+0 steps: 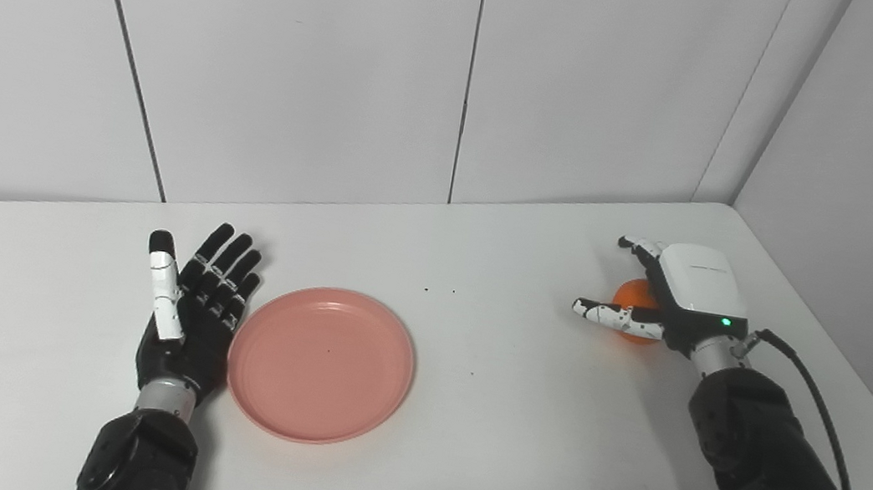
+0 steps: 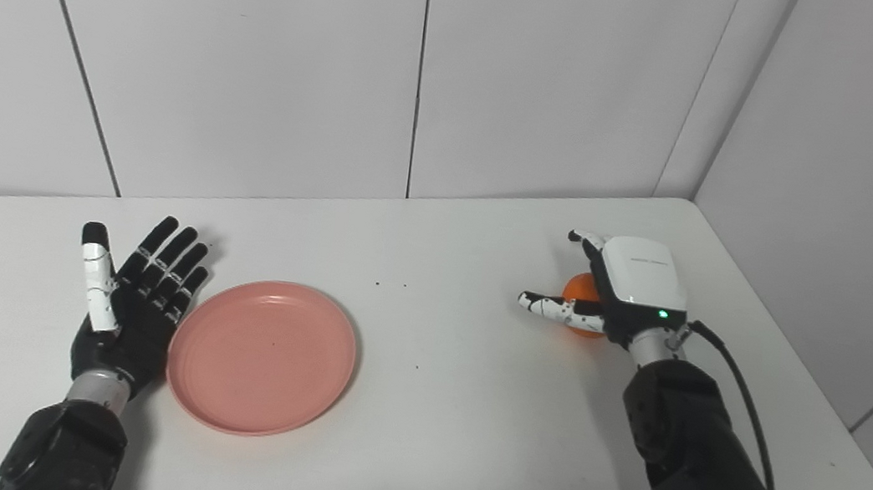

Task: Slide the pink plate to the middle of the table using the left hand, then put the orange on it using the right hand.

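Left hand lies flat on the white table, palm up, fingers spread and straight, just beside the left rim of the pink plate; contact cannot be told. Plate sits left of table centre. Right hand is cupped over the orange near the right edge, thumb in front; orange mostly hidden.

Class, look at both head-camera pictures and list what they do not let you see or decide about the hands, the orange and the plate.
- Most of the orange, both views: covered by the right hand.
- Whether that hand truly grips the orange: the hand's back hides its fingers.
- Whether the left hand touches the pink plate: they sit edge to edge, contact unclear.
- Both arms: cut off by the bottom edge.
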{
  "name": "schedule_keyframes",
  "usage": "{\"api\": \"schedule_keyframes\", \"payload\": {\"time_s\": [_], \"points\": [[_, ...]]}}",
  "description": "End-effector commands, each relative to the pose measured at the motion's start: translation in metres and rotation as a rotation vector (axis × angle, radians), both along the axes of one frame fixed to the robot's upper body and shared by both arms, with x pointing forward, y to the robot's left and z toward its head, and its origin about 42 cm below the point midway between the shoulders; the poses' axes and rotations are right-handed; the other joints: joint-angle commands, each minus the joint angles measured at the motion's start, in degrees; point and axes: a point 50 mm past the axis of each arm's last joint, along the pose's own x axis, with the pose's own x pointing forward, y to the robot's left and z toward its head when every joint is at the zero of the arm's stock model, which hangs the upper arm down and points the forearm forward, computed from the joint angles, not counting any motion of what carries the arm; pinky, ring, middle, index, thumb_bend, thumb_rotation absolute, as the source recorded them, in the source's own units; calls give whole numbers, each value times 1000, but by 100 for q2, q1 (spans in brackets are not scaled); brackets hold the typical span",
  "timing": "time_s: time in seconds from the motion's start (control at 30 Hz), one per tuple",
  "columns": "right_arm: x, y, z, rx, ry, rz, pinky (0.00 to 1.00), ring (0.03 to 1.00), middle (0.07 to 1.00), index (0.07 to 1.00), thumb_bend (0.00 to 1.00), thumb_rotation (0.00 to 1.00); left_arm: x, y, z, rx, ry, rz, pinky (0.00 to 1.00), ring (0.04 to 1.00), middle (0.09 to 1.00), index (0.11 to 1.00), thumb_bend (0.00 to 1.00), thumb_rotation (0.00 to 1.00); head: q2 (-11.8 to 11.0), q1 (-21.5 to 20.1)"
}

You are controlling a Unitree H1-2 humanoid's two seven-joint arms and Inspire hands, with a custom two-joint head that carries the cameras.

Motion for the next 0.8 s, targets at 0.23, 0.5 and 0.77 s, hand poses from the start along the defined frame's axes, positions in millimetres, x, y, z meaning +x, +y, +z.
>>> {"api": "schedule_keyframes", "payload": {"time_s": [0.23, 0.5, 0.77], "points": [[11, -15, 4, -6, -18, -59, 756, 759, 783, 793, 857, 832, -15, 0, -33, 38, 150, -7, 949, 851, 801, 745, 844, 797, 13, 48], [17, -19, -8, -12, 15, -87, 541, 618, 691, 689, 859, 763, -16, 0, -33, 37, 152, -9, 972, 865, 798, 757, 834, 803, 33, 71], [19, -19, -19, -8, 11, -86, 161, 214, 271, 281, 713, 535, -17, 1, -33, 33, 156, -6, 968, 854, 794, 743, 837, 796, 39, 76]]}}
